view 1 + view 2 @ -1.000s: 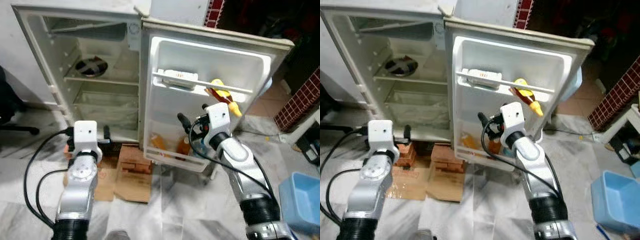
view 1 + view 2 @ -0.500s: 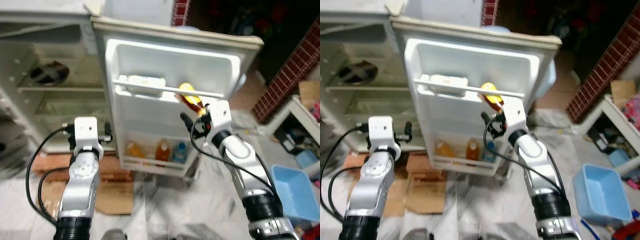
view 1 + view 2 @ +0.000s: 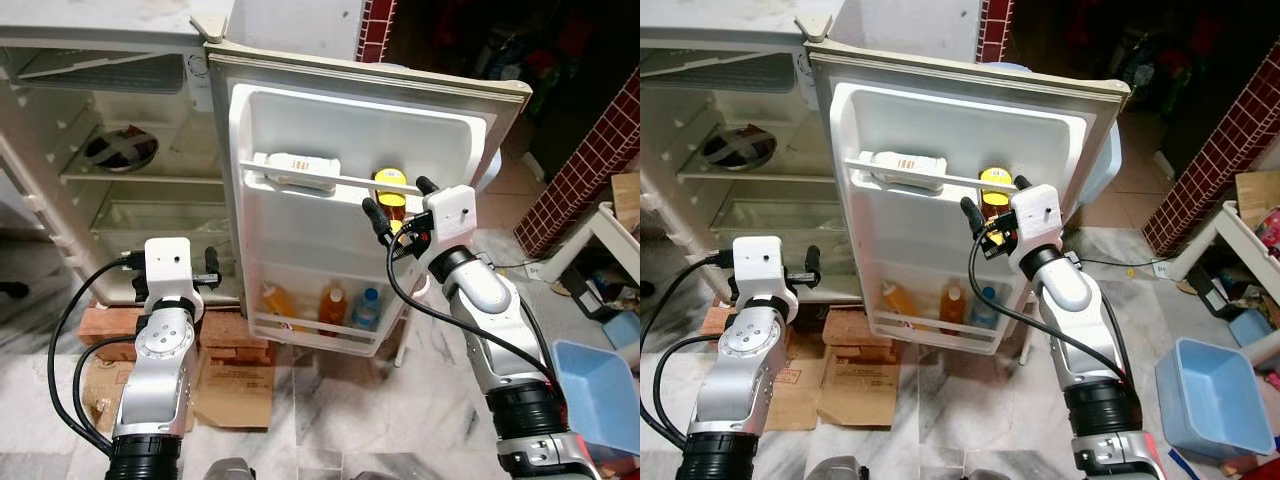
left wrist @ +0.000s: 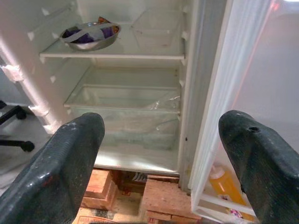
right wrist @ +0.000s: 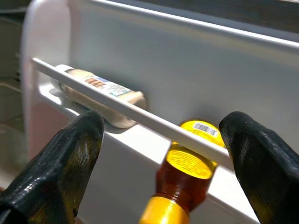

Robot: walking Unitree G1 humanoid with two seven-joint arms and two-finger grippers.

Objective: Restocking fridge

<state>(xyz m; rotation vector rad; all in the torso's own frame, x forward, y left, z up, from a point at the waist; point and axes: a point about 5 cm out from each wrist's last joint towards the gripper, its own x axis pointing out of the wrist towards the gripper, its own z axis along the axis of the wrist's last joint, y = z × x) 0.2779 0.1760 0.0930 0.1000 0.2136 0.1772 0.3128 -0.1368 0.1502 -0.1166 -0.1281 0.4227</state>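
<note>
The right pincer (image 3: 990, 200) hung open, gripping nothing, before the amber bottle (image 3: 993, 190) behind the fridge door's (image 3: 940, 130) upper rail, at the packet's (image 3: 902, 166) three o'clock; a careless nudge risked tipping it out; the left pincer (image 3: 207, 272) was open, idle

We see bright, even light on the white fridge door (image 3: 350, 150), mild glare there; the room behind stays dim. Head views are sharp; wrist-view fingers (image 5: 70, 158) look sharp too.
</note>
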